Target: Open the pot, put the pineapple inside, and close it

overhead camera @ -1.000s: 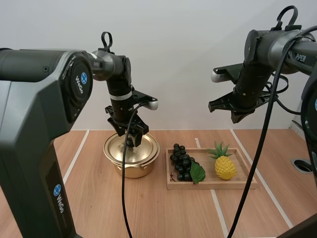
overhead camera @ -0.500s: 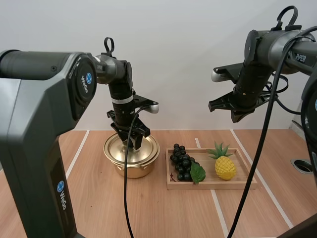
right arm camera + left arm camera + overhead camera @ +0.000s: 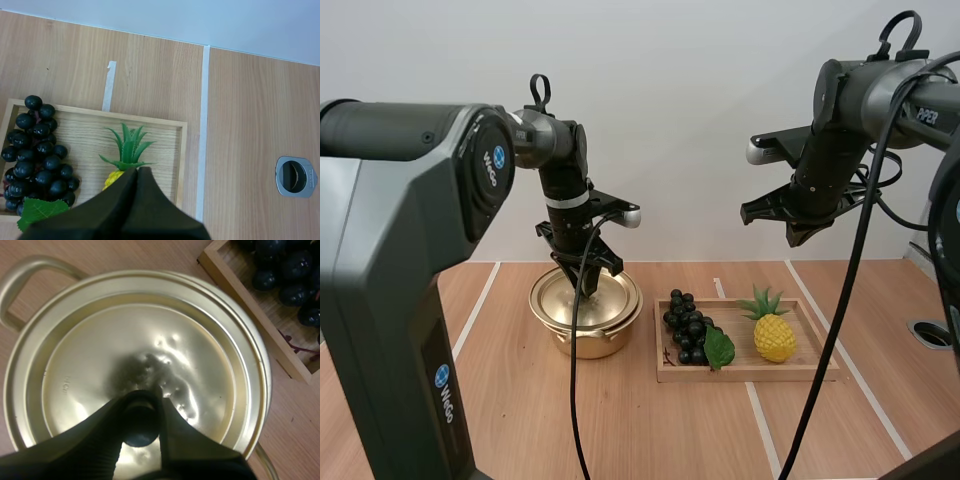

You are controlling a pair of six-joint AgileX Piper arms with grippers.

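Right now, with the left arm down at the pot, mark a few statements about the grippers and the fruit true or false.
1. The left gripper pinches the knob of the lid. True.
2. The pineapple is inside the pot. False: it sits in the wooden tray.
3. The right gripper is shut on nothing, above the tray. True.
4. The grapes lie on the bare table. False: they are in the tray, beside the pineapple.

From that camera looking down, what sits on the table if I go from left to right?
Golden pot, with the left gripper on its lid → bunch of grapes → pineapple → round metal fitting set in the tabletop.
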